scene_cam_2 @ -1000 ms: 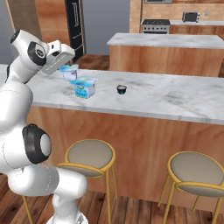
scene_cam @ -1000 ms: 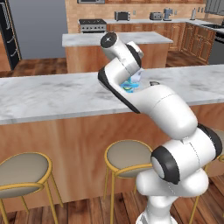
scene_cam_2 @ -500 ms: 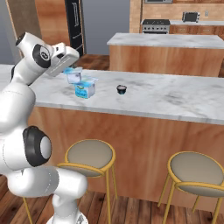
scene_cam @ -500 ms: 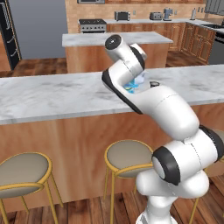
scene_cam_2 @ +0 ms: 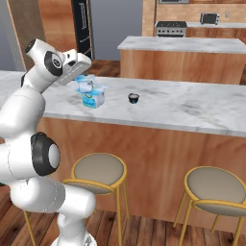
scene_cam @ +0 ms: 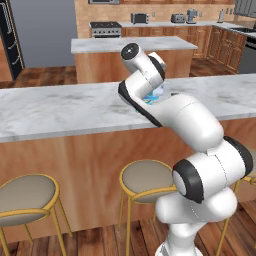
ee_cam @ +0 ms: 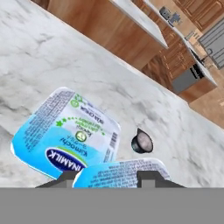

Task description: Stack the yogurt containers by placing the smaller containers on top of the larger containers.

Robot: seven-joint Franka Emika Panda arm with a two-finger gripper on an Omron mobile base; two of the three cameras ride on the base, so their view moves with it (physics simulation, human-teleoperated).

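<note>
The larger container (scene_cam_2: 94, 99), a light-blue cup with a blue and green label, stands upright on the marble counter (scene_cam_2: 182, 108). In the hand view its printed lid (ee_cam: 65, 135) lies just beyond the fingertips. My gripper (scene_cam_2: 83, 82) is shut on the smaller container (scene_cam_2: 86, 87), a pale blue-and-white cup. It hangs just above the larger one, toward its left edge, not touching it. In the hand view the smaller container (ee_cam: 119, 173) sits between the two dark fingertips (ee_cam: 65, 177), overlapping the near edge of the big lid.
A small dark round bowl (scene_cam_2: 133, 98) sits on the counter right of the cups, also in the hand view (ee_cam: 142, 142). Bar stools (scene_cam_2: 98, 169) stand in front of the counter. A second island (scene_cam_2: 187, 45) lies behind.
The arm has carried the smaller container to the right and slightly down, from left of the larger container to just above it. The grip has stayed the same.
</note>
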